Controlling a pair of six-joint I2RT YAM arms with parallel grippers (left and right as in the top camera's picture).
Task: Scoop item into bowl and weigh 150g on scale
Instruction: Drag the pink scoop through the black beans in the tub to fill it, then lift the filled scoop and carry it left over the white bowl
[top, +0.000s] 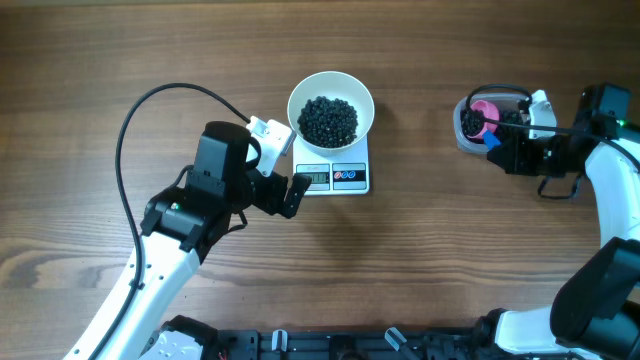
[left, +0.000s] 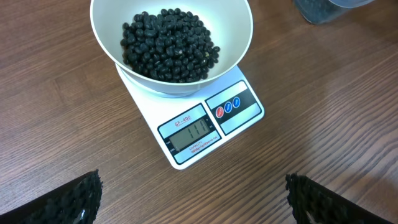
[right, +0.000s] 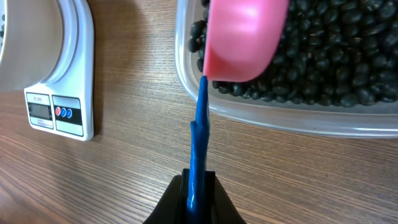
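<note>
The white bowl stands on the small white scale and holds a heap of black beans. In the left wrist view the bowl is partly full of beans, and the display of the scale reads 111. My left gripper hovers open just left of the scale's front, with nothing between its fingers. My right gripper is shut on the blue handle of a scoop. Its pink cup is over the beans in the clear tub.
The clear tub sits at the far right of the wooden table, with the pink scoop cup in it. A black cable loops above the left arm. The scale lies left of the tub in the right wrist view.
</note>
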